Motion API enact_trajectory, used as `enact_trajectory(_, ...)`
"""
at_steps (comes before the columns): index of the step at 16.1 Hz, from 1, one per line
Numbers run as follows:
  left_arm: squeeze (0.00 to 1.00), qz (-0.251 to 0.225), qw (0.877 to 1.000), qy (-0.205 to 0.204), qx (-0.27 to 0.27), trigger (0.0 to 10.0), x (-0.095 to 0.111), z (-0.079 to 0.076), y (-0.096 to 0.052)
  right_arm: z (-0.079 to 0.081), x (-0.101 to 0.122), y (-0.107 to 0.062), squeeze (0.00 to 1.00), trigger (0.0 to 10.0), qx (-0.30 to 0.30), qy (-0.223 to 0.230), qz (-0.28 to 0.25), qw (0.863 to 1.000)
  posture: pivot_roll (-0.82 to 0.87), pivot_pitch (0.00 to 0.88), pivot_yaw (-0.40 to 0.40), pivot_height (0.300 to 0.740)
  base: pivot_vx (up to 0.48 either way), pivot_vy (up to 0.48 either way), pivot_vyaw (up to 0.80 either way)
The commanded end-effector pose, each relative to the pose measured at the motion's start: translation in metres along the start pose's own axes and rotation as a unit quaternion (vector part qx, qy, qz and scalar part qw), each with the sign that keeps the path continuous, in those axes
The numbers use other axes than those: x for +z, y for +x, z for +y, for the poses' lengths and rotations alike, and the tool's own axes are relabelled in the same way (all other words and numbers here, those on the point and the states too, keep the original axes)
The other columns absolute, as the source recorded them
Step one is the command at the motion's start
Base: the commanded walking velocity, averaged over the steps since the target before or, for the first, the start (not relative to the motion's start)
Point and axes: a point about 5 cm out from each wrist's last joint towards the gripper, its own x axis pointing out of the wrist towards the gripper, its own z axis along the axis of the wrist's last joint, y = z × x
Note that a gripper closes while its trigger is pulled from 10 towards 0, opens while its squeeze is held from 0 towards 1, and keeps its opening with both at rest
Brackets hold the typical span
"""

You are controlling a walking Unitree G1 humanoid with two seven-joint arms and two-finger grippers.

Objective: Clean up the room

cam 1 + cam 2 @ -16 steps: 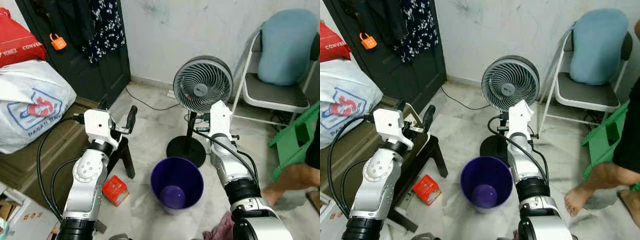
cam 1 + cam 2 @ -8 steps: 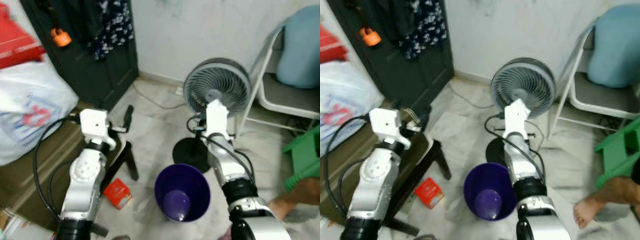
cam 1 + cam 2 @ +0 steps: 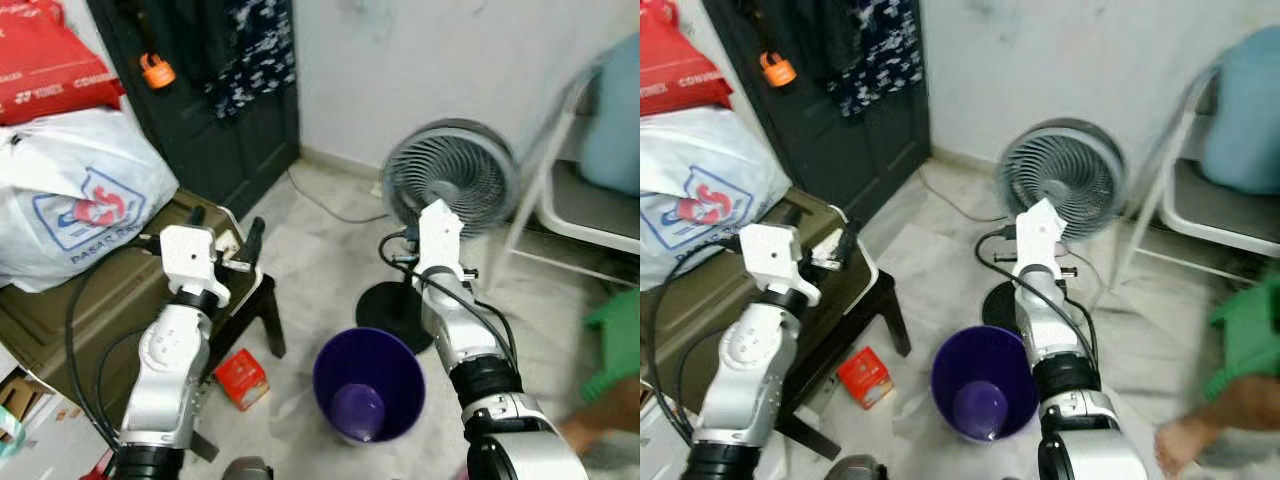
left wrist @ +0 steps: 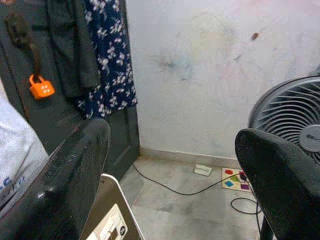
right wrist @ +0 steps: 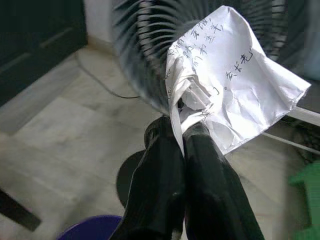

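Beyond the purple plastic bin [image 3: 367, 384] on the floor, my right gripper [image 5: 181, 131] has its jaws clamped on a crumpled white paper [image 5: 227, 95], near the grey fan [image 3: 451, 186]. My view has swung left; left gripper [image 4: 170, 165] hangs open. Release seems next.

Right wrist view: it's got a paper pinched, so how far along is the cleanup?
Done: nothing shows as binned; the purple bin looks empty as far as I can see. In hand: the right hand is shut on a crumpled paper, raised in front of the fan, beyond the bin. Left: drop it in, then the red box on the floor. The left hand is open.
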Motion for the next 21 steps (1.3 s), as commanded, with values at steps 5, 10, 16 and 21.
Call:
enact_trajectory(5, 0.0, -0.003, 1.0, 0.012, -0.002, 10.0, 0.004, 0.002, -0.001, 0.004, 0.004, 0.001, 0.0, 10.0, 0.003, 0.007, -0.003, 1.0, 0.06, 0.015, 0.031, 0.74, 0.0, 0.0, 0.0)
enact_trajectory(10, 0.0, 0.011, 0.996, 0.028, -0.087, 10.0, 0.005, 0.008, -0.017, 0.006, -0.017, -0.005, 0.0, 10.0, -0.012, 0.045, 0.061, 0.997, 0.08, 0.046, 0.035, 0.74, 0.0, 0.0, 0.0)
enact_trajectory(16, 0.0, 0.04, 0.968, 0.097, -0.23, 10.0, 0.015, 0.003, -0.054, -0.001, -0.036, -0.009, 0.0, 10.0, -0.025, 0.05, 0.098, 0.994, 0.15, 0.188, 0.106, 0.74, 0.0, 0.0, 0.0)
enact_trajectory(21, 0.0, 0.041, 0.965, 0.096, -0.241, 10.0, 0.018, 0.003, -0.057, -0.002, -0.036, -0.009, 0.0, 10.0, -0.026, 0.049, 0.101, 0.993, 0.15, 0.188, 0.106, 0.74, 0.0, 0.0, 0.0)
